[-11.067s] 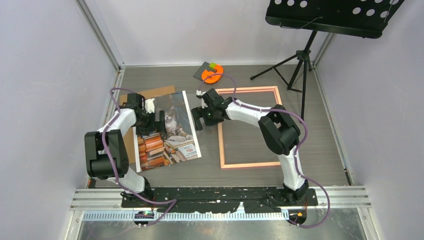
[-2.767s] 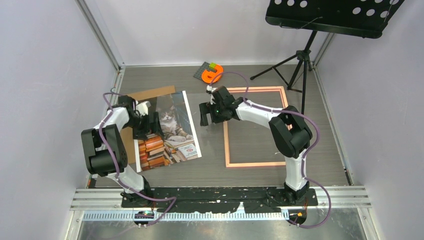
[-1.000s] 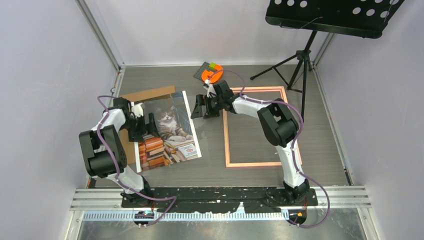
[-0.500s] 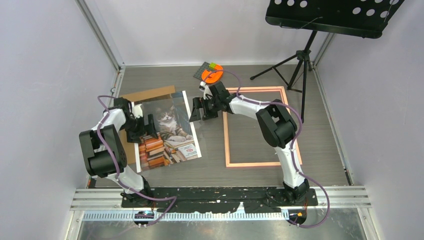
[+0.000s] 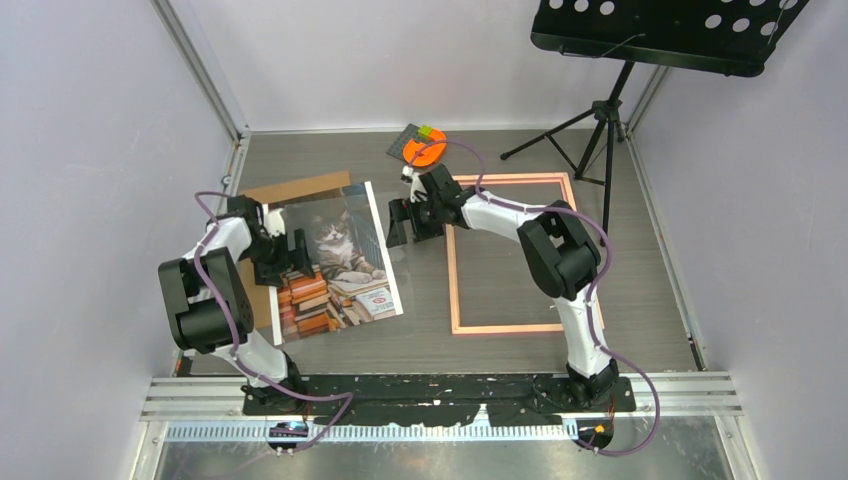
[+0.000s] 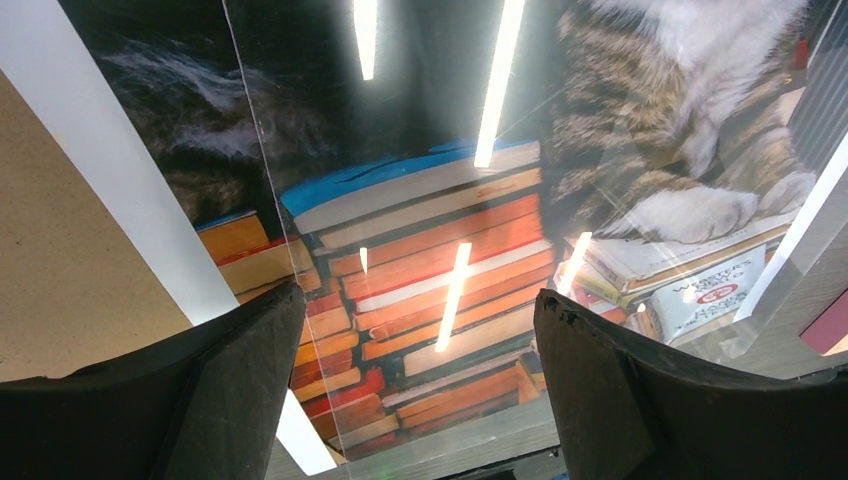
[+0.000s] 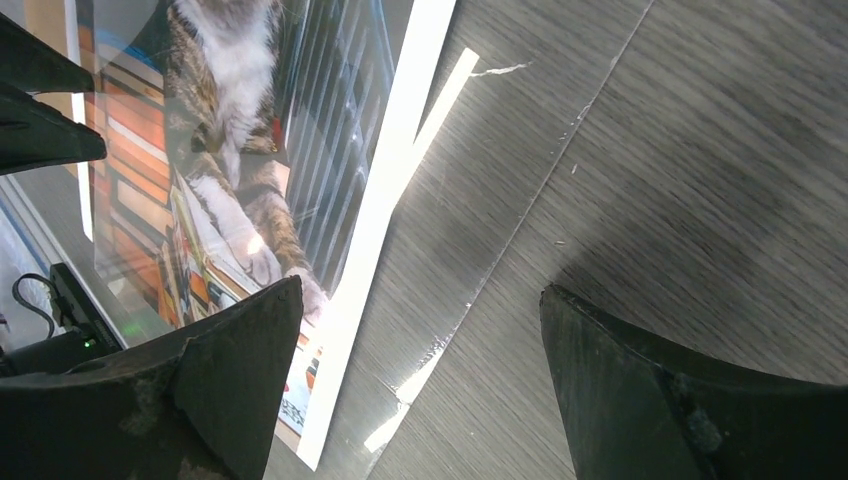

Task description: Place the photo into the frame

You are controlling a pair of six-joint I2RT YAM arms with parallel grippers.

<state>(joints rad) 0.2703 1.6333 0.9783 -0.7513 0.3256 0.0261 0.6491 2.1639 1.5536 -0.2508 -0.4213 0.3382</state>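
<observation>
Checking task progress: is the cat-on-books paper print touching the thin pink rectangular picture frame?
Apart. The top external view shows a strip of bare grey table between the print and the frame.

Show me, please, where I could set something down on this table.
Free: the near strip of table between the arm bases and the near edges of the photo and frame; also the strip right of the frame. Crowded: the back centre, where the right gripper hangs near the orange disc, and the photo's left side under the left gripper.
</observation>
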